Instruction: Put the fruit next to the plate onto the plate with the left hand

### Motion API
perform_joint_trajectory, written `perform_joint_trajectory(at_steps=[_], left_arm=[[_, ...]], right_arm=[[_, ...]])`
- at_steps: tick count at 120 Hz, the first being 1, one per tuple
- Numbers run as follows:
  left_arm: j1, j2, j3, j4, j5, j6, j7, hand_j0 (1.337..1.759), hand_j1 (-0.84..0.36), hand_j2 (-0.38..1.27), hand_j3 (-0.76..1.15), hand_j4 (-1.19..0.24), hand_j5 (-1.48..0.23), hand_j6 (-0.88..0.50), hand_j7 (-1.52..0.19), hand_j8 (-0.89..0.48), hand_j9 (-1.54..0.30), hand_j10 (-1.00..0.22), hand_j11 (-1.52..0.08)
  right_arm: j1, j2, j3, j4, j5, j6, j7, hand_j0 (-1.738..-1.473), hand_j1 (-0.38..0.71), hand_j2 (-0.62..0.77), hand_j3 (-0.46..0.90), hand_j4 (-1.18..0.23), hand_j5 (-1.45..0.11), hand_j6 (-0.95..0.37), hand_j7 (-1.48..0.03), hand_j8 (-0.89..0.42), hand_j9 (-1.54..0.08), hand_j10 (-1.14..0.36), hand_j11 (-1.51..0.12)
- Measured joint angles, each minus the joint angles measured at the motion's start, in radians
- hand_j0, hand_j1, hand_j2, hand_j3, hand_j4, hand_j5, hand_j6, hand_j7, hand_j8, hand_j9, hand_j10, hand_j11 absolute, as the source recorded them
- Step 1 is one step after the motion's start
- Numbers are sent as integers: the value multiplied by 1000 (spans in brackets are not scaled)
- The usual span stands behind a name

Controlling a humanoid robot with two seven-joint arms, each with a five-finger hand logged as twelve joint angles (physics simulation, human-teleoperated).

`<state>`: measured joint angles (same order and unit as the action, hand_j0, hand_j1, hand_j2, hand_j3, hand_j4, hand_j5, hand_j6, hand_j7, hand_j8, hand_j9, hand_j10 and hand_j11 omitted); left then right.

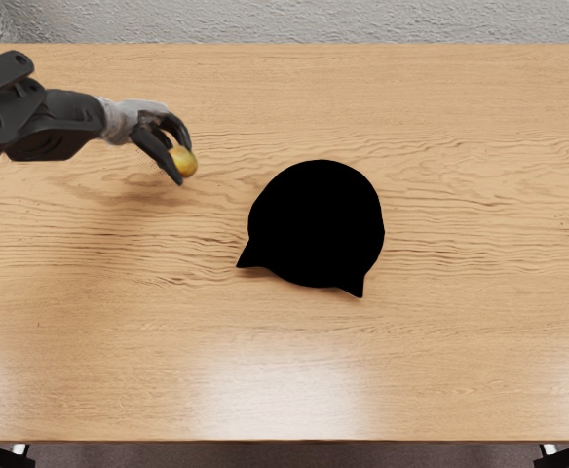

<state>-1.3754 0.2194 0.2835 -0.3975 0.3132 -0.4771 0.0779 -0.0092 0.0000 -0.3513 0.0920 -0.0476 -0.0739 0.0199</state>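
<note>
Fruit (184,162) of a small, round, yellow kind sits in the grip of the left hand (156,134), whose dark fingers (165,158) are curled around it from above and from the side. Exactly what fruit it is cannot be told at this size. It is over the table (411,370) near the far left, well apart from the black plate (362,210), which lies near the table's middle.

A soft shadow on the wood below and to the left of the hand suggests the fruit is held clear of the surface, though that is not certain.

Judging by its size, the fruit should be light and fairly firm, with a smooth skin that could slip or roll between hard fingertips. A hold across its widest part, with fingers on opposite sides, looks safest. Squeezing harder than needed might pop it out sideways. Being round, it will likely roll if let go from any height, so a low release near the plate's centre seems wise.

Room is generous. Bare wood lies between hand and plate, nothing stands in the path, and the table's edges are well away from the route. The plate looks flat and low, so its rim should need little clearance. The left arm (51,122) reaches in from the left edge.
</note>
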Motion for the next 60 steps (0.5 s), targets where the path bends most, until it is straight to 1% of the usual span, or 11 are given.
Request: perform_joint_trajectory(at_steps=[9,17,30,36,45,56,60], left_arm=[[-4,1,-50,-12,-1,-7,0,1656,-341,597,0,-790,-1119,-414,-1072,-495,-1080,-809,-1083],[-4,2,-104,-29,-2,-26,0,1656,-341,586,0,-791,-1121,-406,-1073,-492,-1081,-811,-1084],[-9,0,-198,-46,-6,-93,1,1655,-382,676,0,-793,-1151,-385,-1092,-473,-1098,-820,-1101],[-16,-1,-224,-59,-18,-110,2,1655,-384,647,0,-800,-1166,-376,-1104,-462,-1109,-828,-1113],[-16,-6,-262,-93,-35,-124,31,1655,-364,611,0,-811,-1179,-371,-1123,-455,-1124,-839,-1127],[-11,-9,-323,-138,-45,-133,81,1655,-389,670,0,-817,-1199,-359,-1137,-449,-1135,-849,-1139],[-11,-13,-342,-153,-48,-134,98,1655,-391,667,0,-819,-1204,-355,-1141,-444,-1139,-851,-1142]], right_arm=[[0,0,0,0,0,0,0,-1658,-349,0,0,0,0,0,0,0,0,0,0],[0,0,0,0,0,0,0,-1658,-349,0,0,0,0,0,0,0,0,0,0],[0,0,0,0,0,0,0,-1658,-349,0,0,0,0,0,0,0,0,0,0],[0,0,0,0,0,0,0,-1658,-349,0,0,0,0,0,0,0,0,0,0],[0,0,0,0,0,0,0,-1658,-349,0,0,0,0,0,0,0,0,0,0],[0,0,0,0,0,0,0,-1658,-349,0,0,0,0,0,0,0,0,0,0],[0,0,0,0,0,0,0,-1658,-349,0,0,0,0,-1,0,0,0,0,0]])
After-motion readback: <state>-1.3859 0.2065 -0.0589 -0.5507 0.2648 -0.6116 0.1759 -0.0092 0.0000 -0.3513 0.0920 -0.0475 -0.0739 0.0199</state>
